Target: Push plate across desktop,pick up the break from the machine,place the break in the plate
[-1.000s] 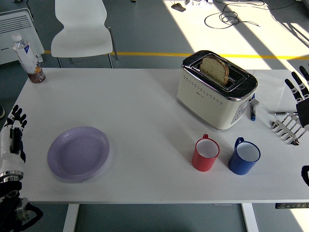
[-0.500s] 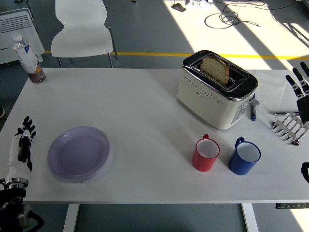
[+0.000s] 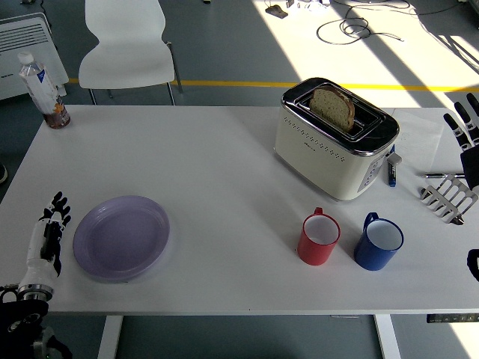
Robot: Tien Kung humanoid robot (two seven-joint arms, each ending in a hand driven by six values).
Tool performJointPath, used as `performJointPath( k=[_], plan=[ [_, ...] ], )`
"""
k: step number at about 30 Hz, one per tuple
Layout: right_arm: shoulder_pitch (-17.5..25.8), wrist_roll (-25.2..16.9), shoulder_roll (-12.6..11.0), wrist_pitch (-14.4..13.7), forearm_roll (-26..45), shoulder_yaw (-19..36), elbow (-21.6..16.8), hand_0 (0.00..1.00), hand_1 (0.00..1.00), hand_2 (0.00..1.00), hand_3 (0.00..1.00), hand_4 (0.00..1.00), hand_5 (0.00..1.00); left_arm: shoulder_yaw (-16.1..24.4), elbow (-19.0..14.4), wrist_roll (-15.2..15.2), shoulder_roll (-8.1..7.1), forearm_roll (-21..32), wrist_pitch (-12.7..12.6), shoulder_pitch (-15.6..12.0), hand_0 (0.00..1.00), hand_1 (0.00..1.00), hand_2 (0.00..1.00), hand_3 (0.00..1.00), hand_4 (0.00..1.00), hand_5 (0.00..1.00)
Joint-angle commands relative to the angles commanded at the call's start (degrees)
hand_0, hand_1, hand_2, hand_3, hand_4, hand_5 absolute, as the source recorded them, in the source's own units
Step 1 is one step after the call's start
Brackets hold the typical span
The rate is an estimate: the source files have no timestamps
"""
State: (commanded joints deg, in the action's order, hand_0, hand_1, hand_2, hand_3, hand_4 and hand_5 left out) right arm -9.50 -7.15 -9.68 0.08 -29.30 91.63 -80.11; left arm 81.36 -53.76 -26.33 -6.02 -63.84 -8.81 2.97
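Observation:
A lilac plate [image 3: 121, 237] lies on the white table [image 3: 217, 164] at the near left. My left hand [image 3: 49, 232] stands just left of the plate's rim, fingers straight and open, a small gap apart from it. A cream toaster [image 3: 335, 139] sits at the right of centre with a slice of bread [image 3: 334, 107] sticking up from its slot. My right hand [image 3: 467, 134] is at the far right edge, fingers spread, holding nothing.
A red mug [image 3: 319, 238] and a blue mug [image 3: 379, 242] stand in front of the toaster. A metal toast rack [image 3: 447, 197] and a marker [image 3: 392, 168] lie at the right. A bottle [image 3: 43, 90] stands at the far left corner; a white chair [image 3: 126, 46] is behind the table.
My left hand has moved right over the table toward the plate's left rim. The right hand has stayed where it was. The plate has not moved.

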Motion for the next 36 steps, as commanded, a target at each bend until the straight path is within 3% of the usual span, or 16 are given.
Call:
performJointPath(
  k=[36],
  plan=[
    [2.4, -0.1, -0.4, 0.1, 0.1, -1.5, 0.2, 0.793, 0.773, 0.816, 0.812, 0.600, 0.639, -9.3, -3.4, -1.3, -0.77, 3.0, 0.5, -4.2, 0.931, 0.959, 0.998, 0.997, 0.548, 0.998]
  ],
)
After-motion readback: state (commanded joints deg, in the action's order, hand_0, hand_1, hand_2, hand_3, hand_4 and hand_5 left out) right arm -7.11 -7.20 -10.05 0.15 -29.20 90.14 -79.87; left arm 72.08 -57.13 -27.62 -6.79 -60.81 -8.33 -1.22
